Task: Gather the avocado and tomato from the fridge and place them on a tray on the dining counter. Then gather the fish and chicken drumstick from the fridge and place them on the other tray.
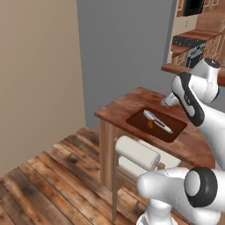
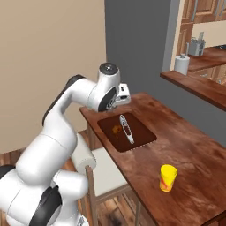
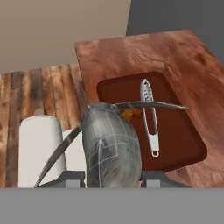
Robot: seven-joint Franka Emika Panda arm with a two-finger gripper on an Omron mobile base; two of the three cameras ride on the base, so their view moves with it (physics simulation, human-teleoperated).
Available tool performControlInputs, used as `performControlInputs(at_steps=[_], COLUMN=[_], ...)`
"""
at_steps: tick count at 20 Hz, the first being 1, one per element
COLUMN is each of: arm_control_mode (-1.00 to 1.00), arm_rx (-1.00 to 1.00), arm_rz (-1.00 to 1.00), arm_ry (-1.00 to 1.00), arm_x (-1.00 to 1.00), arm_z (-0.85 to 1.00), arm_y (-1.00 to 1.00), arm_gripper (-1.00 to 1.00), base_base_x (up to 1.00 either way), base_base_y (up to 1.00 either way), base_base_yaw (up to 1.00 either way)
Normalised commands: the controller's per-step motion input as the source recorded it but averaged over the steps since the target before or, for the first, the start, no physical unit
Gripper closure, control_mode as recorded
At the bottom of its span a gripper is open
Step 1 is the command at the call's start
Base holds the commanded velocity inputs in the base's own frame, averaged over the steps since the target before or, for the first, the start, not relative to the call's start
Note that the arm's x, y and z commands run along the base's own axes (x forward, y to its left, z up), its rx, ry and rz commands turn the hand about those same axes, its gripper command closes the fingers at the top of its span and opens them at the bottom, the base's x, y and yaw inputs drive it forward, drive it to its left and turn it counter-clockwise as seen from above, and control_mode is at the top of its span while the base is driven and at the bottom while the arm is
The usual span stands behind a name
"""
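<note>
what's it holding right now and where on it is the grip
The gripper holds the grey fish by one end of its body, above the tray. Which end cannot be told.

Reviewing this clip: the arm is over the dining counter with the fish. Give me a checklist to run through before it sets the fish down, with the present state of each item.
1. Fish held in the hand: ok, it sits between the fingertips in the hand view.
2. Tray within reach on the dining counter: ok, it lies just ahead of the hand.
3. Free space on the tray: ok, bare surface remains beside the slim silver item.
4. Orange-brown piece already on the tray is the drumstick: cannot tell, too small.
5. Yellow cup clear of the drop spot: ok, it stands apart from the tray.
</note>
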Motion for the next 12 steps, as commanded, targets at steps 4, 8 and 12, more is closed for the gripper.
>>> performControlInputs(at_steps=[4,8,12], arm_control_mode=[-1.0,-1.0,-1.0], arm_rx=[0.04,0.07,0.02], arm_rz=[-0.04,-0.04,-0.07], arm_ry=[0.01,-0.06,0.01], arm_x=[0.43,0.35,0.49], arm_z=[-0.54,-0.33,-0.33], arm_y=[-0.48,-0.53,-0.48], arm_gripper=[1.0,1.0,1.0], base_base_x=[0.0,0.0,0.0], base_base_y=[0.0,0.0,0.0], base_base_yaw=[0.0,0.0,0.0])
